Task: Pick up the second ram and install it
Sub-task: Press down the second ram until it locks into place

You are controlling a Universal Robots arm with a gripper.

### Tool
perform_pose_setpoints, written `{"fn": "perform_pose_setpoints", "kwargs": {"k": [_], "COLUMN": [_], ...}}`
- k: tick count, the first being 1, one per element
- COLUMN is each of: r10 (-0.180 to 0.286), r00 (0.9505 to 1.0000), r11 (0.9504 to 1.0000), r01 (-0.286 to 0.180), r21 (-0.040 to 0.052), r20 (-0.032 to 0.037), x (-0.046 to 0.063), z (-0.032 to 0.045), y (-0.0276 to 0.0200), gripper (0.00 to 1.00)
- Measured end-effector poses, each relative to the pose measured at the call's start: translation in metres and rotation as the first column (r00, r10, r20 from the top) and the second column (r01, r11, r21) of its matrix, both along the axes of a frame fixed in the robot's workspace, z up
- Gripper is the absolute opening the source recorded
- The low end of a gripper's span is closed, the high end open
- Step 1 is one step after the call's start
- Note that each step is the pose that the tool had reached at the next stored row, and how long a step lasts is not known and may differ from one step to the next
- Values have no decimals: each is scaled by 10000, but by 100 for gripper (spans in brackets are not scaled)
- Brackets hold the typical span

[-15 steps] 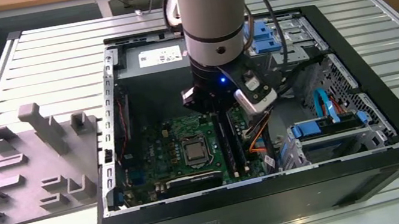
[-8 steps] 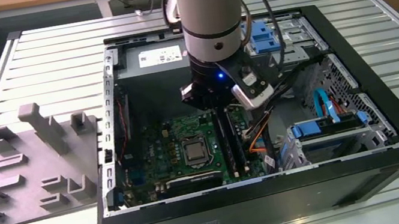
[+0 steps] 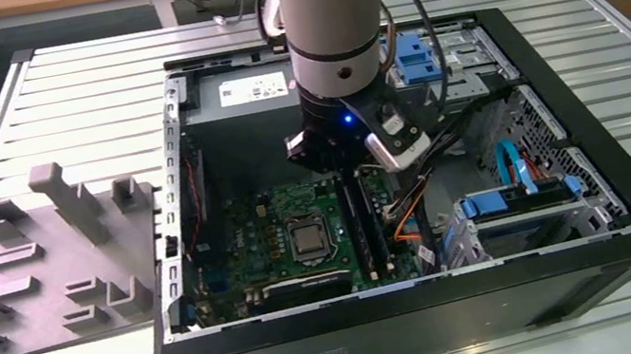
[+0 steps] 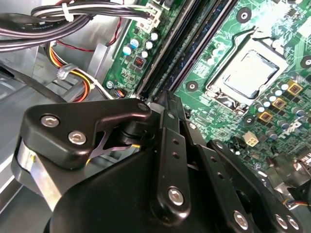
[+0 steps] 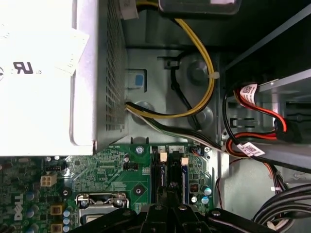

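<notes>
Tool (image 4: 167, 104) sits directly over the black slots (image 4: 187, 46); fingers shut on nothing. Best pressed straight down, stick kept square.

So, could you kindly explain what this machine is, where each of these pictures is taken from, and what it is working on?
It is a single robot arm with a gripper at its tip, reaching down into an open computer case that lies on a slatted metal table. The exterior view looks at the whole scene from off the arm. Both wrist views come from cameras riding near the wrist, looking down into the case. They show the green motherboard, the long black memory slots, the processor socket, the grey power-supply box and bundles of cables. The gripper sits right over the memory slots. A grey moulded tray lies beside the case.
</notes>
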State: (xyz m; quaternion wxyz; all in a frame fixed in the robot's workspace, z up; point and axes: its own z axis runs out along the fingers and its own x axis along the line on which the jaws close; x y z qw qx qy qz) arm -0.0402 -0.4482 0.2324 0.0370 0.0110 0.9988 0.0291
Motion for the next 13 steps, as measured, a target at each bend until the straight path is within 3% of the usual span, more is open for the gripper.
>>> {"fn": "perform_pose_setpoints", "kwargs": {"k": [13], "r10": [-1], "r00": [10000], "r11": [10000], "r01": [1], "r21": [14], "r20": [0], "x": [0], "z": [-61], "y": [73], "gripper": [11]}}
